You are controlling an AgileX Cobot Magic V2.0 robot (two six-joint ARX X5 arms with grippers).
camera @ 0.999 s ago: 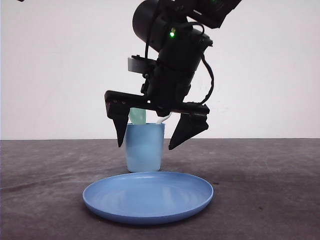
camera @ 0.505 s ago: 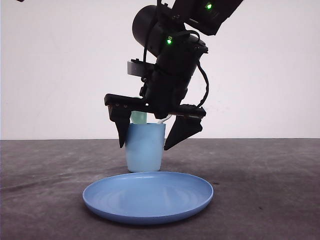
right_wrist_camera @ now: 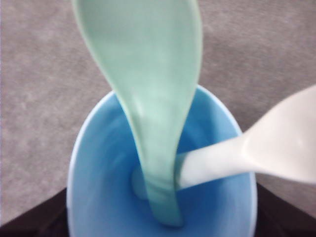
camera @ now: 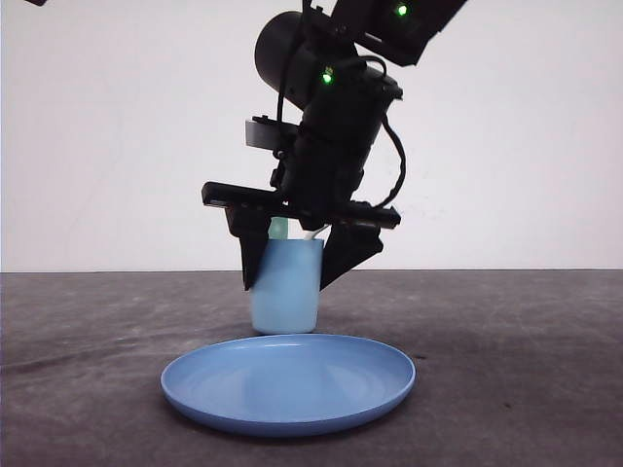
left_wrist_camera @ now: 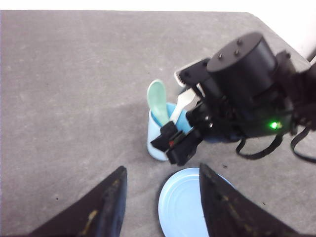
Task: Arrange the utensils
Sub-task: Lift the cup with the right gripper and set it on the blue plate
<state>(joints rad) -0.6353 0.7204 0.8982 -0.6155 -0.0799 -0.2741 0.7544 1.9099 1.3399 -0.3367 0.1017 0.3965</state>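
While my left fingers (left_wrist_camera: pixel 160 207) hang spread, I see my right fingers (camera: pixel 292 268) straddling the cup (camera: pixel 285 287) holding spoon (right_wrist_camera: pixel 148 98) and fork (right_wrist_camera: pixel 256 148), whether gripping it, I cannot tell.

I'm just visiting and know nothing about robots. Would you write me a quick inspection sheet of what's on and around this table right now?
Surface: grey table, bare apart from the items below.
Job's things: mint-green spoon and white fork stand handle-down in the light blue cup.
Clutter: round blue plate in front of the cup.
Grippers: right gripper is closed on the cup, a finger on each side; left gripper hangs open above the table.
Cables: black cable loops along the right arm's wrist.
Surroundings: plain white wall behind the table.
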